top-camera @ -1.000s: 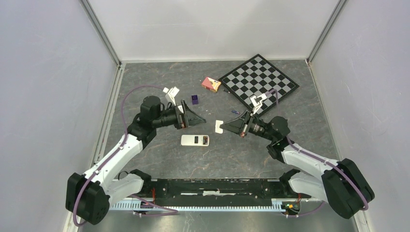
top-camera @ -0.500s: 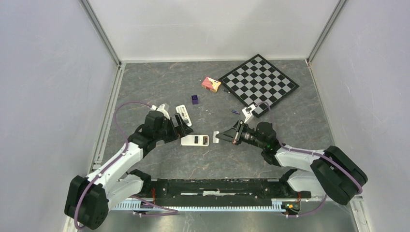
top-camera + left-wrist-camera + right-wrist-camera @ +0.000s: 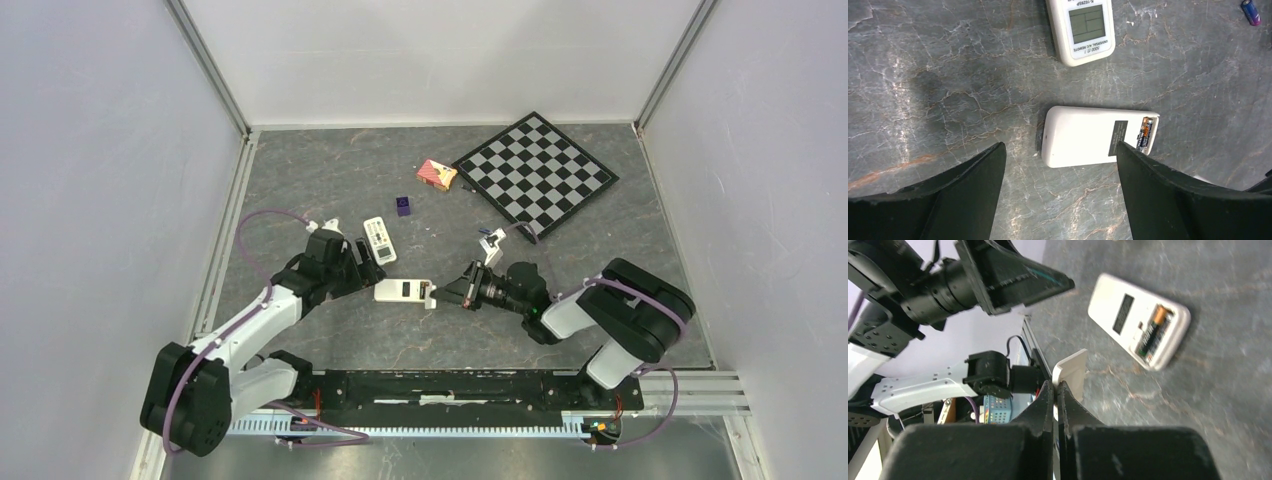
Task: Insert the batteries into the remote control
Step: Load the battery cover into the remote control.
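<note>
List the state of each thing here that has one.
left gripper: open, over remote.
right gripper: shut on cover.
remote: face down, uncovered, battery inside.
cover: off the remote.
loose battery: lying flat, not loaded.
second remote: screen up.

left arm [image 3: 262,318] — reaching mid-table, low | left gripper [image 3: 371,271] — jaws wide apart | right arm [image 3: 600,312] folded, reaching left | right gripper [image 3: 1054,386] pinching white cover [image 3: 1071,371]
</note>
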Robot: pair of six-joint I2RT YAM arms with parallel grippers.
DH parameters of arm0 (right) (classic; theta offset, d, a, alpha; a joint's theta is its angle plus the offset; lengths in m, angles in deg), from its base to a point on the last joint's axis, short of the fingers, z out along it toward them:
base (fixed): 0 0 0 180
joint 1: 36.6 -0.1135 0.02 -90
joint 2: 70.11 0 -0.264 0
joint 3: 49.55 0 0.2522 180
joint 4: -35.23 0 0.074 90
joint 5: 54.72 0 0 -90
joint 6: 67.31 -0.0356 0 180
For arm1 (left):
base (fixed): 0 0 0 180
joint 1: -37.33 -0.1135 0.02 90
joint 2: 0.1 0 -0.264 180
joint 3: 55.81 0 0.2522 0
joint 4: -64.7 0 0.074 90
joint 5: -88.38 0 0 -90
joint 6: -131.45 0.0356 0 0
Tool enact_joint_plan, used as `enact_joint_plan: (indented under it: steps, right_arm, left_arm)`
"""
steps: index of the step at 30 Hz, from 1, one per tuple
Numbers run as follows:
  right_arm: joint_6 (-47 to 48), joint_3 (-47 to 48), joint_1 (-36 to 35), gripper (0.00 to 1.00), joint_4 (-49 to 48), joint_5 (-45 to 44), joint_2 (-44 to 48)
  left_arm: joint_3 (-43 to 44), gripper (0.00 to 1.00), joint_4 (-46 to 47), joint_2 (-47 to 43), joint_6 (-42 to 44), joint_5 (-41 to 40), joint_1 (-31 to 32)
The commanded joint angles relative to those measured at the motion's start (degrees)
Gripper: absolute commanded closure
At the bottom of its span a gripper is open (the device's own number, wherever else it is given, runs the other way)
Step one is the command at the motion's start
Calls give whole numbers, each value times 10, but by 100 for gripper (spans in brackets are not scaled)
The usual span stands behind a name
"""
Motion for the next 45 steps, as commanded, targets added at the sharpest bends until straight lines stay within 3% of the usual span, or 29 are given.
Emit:
enact_joint_plan:
  steps: [1, 7, 25, 45]
  right_arm:
    - [-11, 41, -1, 100, -112, 4, -39]
    - [-33, 73, -1, 100, -145, 6, -114]
    - [-20, 91, 39, 100, -143, 38, -173]
    - [-36, 105, 46, 100, -120, 53, -210]
  left_arm:
    - [-1, 14, 26, -1, 15, -14, -4]
    - [-21, 17, 68, 19, 6, -4, -4]
    - [-29, 30, 108, 43, 2, 8, -7]
    - [-32, 29, 116, 50, 7, 11, -6]
